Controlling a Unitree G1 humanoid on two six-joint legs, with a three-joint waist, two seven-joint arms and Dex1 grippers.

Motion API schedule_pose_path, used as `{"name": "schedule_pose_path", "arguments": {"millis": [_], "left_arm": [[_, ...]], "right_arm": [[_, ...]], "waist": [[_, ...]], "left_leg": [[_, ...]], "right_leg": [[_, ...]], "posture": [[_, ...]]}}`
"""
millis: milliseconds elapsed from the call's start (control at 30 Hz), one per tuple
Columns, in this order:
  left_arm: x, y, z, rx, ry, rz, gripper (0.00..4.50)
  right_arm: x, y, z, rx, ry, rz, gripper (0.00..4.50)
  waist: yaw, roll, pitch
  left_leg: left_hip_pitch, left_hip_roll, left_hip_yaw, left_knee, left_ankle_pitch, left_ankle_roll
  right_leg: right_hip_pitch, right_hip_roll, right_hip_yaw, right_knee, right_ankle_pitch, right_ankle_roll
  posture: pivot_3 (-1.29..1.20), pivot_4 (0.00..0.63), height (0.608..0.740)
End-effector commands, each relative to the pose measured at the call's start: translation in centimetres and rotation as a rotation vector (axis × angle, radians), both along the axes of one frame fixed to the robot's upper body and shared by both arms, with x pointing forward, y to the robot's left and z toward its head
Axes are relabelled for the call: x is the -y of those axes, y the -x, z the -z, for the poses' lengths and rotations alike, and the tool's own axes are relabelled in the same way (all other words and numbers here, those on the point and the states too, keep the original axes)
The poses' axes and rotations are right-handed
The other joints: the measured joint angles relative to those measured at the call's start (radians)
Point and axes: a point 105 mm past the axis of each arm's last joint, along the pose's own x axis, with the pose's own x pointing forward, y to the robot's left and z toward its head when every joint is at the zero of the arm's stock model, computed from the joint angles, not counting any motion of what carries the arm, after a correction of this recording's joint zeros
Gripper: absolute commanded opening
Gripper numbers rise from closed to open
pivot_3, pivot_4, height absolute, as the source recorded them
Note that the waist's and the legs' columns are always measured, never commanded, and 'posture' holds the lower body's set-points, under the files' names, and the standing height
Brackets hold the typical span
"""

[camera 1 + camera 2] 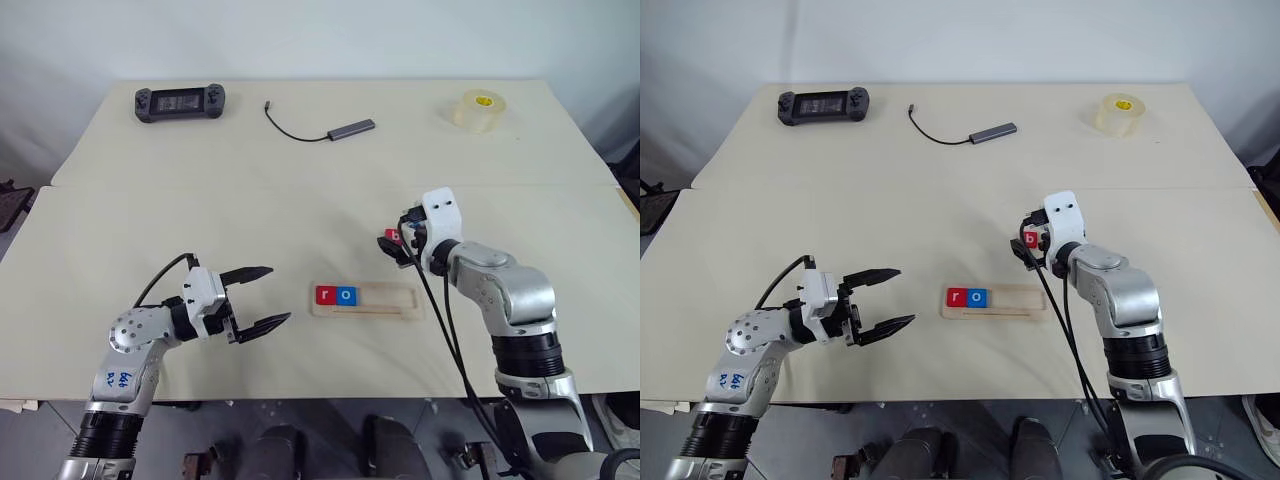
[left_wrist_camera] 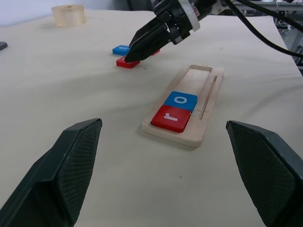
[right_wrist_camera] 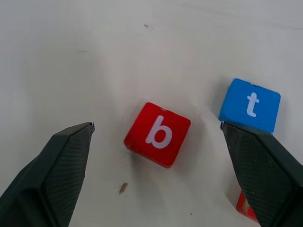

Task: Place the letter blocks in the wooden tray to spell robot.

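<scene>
Cream worktop [image 1: 200, 200] against a white wall carries the pale-wood tray [image 1: 385, 302]; both claws, left [image 1: 262, 297] and right [image 3: 156, 156], gape empty; a third red tile [image 3: 246, 208] is cut off.

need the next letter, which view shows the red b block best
The right wrist view: the red b block lies flat between the open right tool's fingers, letter fully readable. The right eye view shows it partly hidden by that tool, and the left wrist view shows its edge under the fingertips.
</scene>
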Motion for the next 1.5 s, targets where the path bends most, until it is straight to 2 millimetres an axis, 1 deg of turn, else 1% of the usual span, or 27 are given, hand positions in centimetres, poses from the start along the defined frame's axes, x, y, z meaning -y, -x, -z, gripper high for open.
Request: {"name": "schedule_pose_path", "arguments": {"millis": [33,133,233,333,400,567,600,733,800,900,933,967,1000,1067,1167,1267,1367,1467,1500], "left_arm": [[0.1,0.4,-1.0,0.048,0.004,-0.002,4.47],[0.2,0.4,-1.1,0.048,0.007,-0.003,4.47],[0.3,0.4,-1.1,0.050,0.009,-0.005,4.47],[0.4,0.4,-1.1,0.051,0.009,-0.002,4.50],[0.4,0.3,-1.2,0.052,0.009,0.001,4.50],[0.5,0.1,-1.2,0.051,0.007,0.011,4.50],[0.6,0.1,-1.2,0.050,0.008,0.017,4.50],[1.1,-0.1,-1.2,0.046,0.013,0.042,4.50],[1.4,-0.2,-1.2,0.041,0.015,0.057,4.50],[1.8,-0.3,-1.0,0.033,0.016,0.083,4.50],[1.9,-0.3,-1.0,0.031,0.017,0.095,4.50],[2.1,-0.4,-0.9,0.024,0.016,0.113,4.50],[2.2,-0.5,-0.8,0.020,0.015,0.125,4.50],[2.4,-0.7,-0.7,0.013,0.015,0.146,4.50],[2.7,-1.1,-0.6,0.008,0.014,0.171,4.50],[3.2,-1.6,-0.8,0.008,0.007,0.215,4.50],[3.3,-2.0,-0.9,0.011,0.003,0.230,4.50],[3.4,-2.3,-1.0,0.014,0.005,0.234,4.50],[3.4,-2.2,-1.0,0.016,0.006,0.237,4.50]], "right_arm": [[0.1,-0.7,-1.0,0.035,-0.024,0.060,4.50],[-0.9,-0.8,-0.6,0.016,-0.053,0.064,4.50],[-1.2,-0.8,0.2,-0.004,-0.057,0.087,4.50],[-0.6,-0.8,0.7,-0.007,-0.041,0.135,3.88],[-0.5,-0.7,0.8,-0.011,-0.035,0.137,3.27],[0.0,-0.4,0.6,-0.003,-0.020,0.139,1.60],[0.0,-0.3,0.5,0.002,-0.018,0.135,1.46],[0.3,0.1,-1.1,0.059,-0.037,0.112,1.46],[0.3,0.7,-2.2,0.096,-0.047,0.072,1.46],[1.1,2.1,-3.3,0.107,-0.042,0.036,1.46],[1.6,2.7,-3.6,0.106,-0.037,0.031,1.46],[2.9,3.8,-3.8,0.100,-0.015,0.040,1.46],[3.8,4.6,-3.9,0.094,0.004,0.047,1.46],[5.3,6.1,-3.5,0.069,0.035,0.071,1.46],[6.7,8.1,-2.2,0.021,0.046,0.121,1.46],[7.2,10.7,0.4,-0.048,0.048,0.185,1.46],[7.4,11.9,1.6,-0.061,0.071,0.233,1.46],[7.7,12.4,2.5,-0.054,0.116,0.270,1.46],[7.5,12.4,2.7,-0.063,0.097,0.263,1.81]], "waist": [[0.000,0.000,0.000],[-0.002,0.000,0.000],[-0.004,0.000,0.000],[-0.003,0.000,0.000],[-0.002,0.000,0.000],[-0.004,0.000,0.000],[-0.004,0.000,0.000],[-0.002,0.000,0.000],[0.001,0.000,0.000],[0.001,0.000,0.000],[0.001,0.000,0.000],[0.005,0.000,0.000],[0.006,0.000,0.000],[0.009,0.000,0.000],[0.008,-0.001,0.000],[0.008,-0.001,0.000],[0.003,-0.001,0.000],[0.003,-0.001,-0.001],[0.003,-0.001,-0.001]], "left_leg": [[0.000,0.000,0.000,0.000,0.000,0.000],[0.000,0.000,0.001,0.000,0.000,0.000],[0.000,0.000,0.001,-0.001,0.000,0.000],[0.000,0.000,0.002,-0.001,0.000,0.000],[0.000,0.000,0.002,-0.001,0.000,0.000],[0.000,0.000,0.002,-0.001,0.000,0.000],[0.000,0.000,0.002,-0.002,0.000,0.000],[0.000,0.000,0.003,-0.002,0.000,0.000],[0.000,0.000,0.003,-0.002,0.000,0.000],[-0.001,0.000,0.003,-0.002,0.000,0.000],[-0.001,0.000,0.003,-0.002,0.000,0.000],[-0.001,0.000,0.003,-0.002,0.000,0.000],[-0.001,0.000,0.003,-0.003,0.000,0.000],[-0.001,0.000,0.002,-0.003,0.000,0.000],[-0.002,-0.001,0.003,-0.003,0.000,0.000],[-0.002,0.000,0.004,-0.003,0.000,0.000],[-0.002,0.000,0.006,-0.003,0.000,0.000],[0.000,0.000,0.009,-0.002,0.001,0.000],[0.000,0.000,0.010,-0.003,0.001,0.000]], "right_leg": [[0.000,0.000,0.000,0.000,0.000,0.000],[-0.001,0.000,0.001,0.001,0.000,0.000],[-0.002,0.000,0.001,0.002,0.000,0.000],[-0.003,0.000,0.002,0.004,0.000,0.000],[-0.003,0.000,0.002,0.004,0.000,0.000],[-0.004,0.000,0.002,0.004,0.000,0.000],[-0.004,0.000,0.002,0.004,0.000,0.000],[-0.004,0.000,0.002,0.004,0.000,0.000],[-0.005,0.000,0.003,0.004,0.000,0.000],[-0.005,0.000,0.003,0.004,0.000,0.000],[-0.005,0.000,0.003,0.004,0.000,0.000],[-0.006,0.000,0.003,0.004,0.000,0.000],[-0.005,0.000,0.003,0.003,0.000,0.000],[-0.005,0.000,0.002,0.003,0.000,0.000],[-0.006,0.000,0.002,0.002,0.000,0.000],[-0.006,0.000,0.003,0.002,0.000,0.000],[-0.006,0.001,0.004,0.002,0.000,0.000],[-0.006,0.000,0.007,0.003,0.000,0.000],[-0.006,0.000,0.008,0.003,0.000,0.000]], "posture": [[0.00,0.150,0.740],[0.00,0.150,0.740],[0.00,0.150,0.740],[0.00,0.150,0.740],[0.00,0.150,0.740],[0.00,0.150,0.740],[0.00,0.150,0.740],[0.00,0.150,0.740],[0.00,0.150,0.740],[0.00,0.150,0.740],[0.00,0.150,0.740],[0.00,0.150,0.740],[0.00,0.150,0.740],[0.00,0.150,0.740],[0.00,0.150,0.740],[0.00,0.150,0.740],[0.00,0.150,0.740],[0.00,0.150,0.740],[0.00,0.150,0.740]]}}
